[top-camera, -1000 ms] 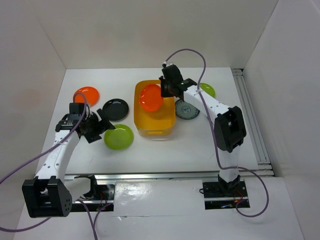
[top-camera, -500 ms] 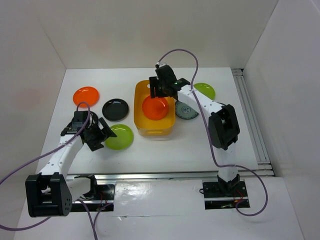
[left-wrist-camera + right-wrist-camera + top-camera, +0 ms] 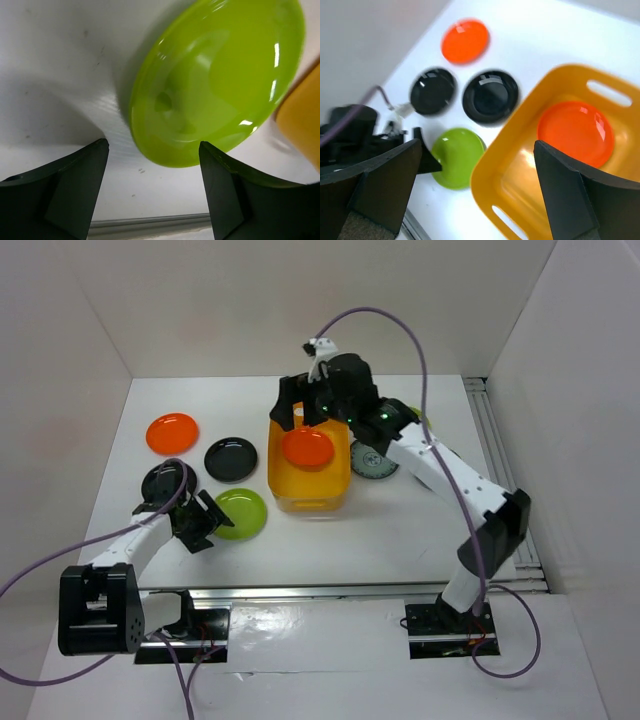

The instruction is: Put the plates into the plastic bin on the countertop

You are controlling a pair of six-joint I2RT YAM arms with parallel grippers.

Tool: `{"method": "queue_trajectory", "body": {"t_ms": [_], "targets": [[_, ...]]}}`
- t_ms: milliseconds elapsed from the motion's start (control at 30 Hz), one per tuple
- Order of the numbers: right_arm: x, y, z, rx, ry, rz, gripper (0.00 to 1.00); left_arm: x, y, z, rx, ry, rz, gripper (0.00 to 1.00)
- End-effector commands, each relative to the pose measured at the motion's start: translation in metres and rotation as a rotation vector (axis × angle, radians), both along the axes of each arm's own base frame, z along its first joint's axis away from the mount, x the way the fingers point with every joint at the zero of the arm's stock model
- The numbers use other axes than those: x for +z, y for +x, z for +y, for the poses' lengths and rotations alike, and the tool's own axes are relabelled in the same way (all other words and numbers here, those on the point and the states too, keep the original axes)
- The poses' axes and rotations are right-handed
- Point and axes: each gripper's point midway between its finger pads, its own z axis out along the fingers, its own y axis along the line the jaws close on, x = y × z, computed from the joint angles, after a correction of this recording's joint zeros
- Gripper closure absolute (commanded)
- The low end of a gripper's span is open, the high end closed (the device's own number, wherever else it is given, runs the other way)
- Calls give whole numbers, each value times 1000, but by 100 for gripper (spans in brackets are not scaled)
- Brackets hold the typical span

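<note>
White and plain, the flat desk is boxed in by bare white walls at the back and on both sides, with a metal rail along its near edge. Near the middle stands the yellow-orange rounded plastic bin, and one small round orange-red plate lies flat inside it. The right claw hangs above the bin's far end, fingers spread and empty. A second orange-red plate rests on the desk at far left, near two glossy black round plates. The lime green round plate lies just left of the bin. The left claw is low beside it, spread wide and gripping nothing. A blue-patterned white plate lies just right of the bin, partly hidden by the right arm.
</note>
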Motion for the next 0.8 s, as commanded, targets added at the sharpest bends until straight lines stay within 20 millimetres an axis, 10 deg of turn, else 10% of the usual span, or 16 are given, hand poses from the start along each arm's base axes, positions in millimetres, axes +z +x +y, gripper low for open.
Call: {"method": "queue_trajectory", "body": {"t_ms": [0,167,333,467,533,767], "targets": [[39,-17,-12,25,83,-84,0,-12,11,6,57,24,-38,14],[38,-21,-45,-43,69,-87,0,-29,11,7,95,16,-2,23],[42,-26,-71,-87,66,-92,0,-45,4,7,116,15,60,58],[46,-27,-84,-124,84,-91,0,-47,-1,12,128,44,82,67],[58,-30,-92,-136,107,-107,0,-49,-3,16,136,65,92,96],[58,-27,-101,-151,117,-101,0,-15,4,22,171,87,67,100]]}}
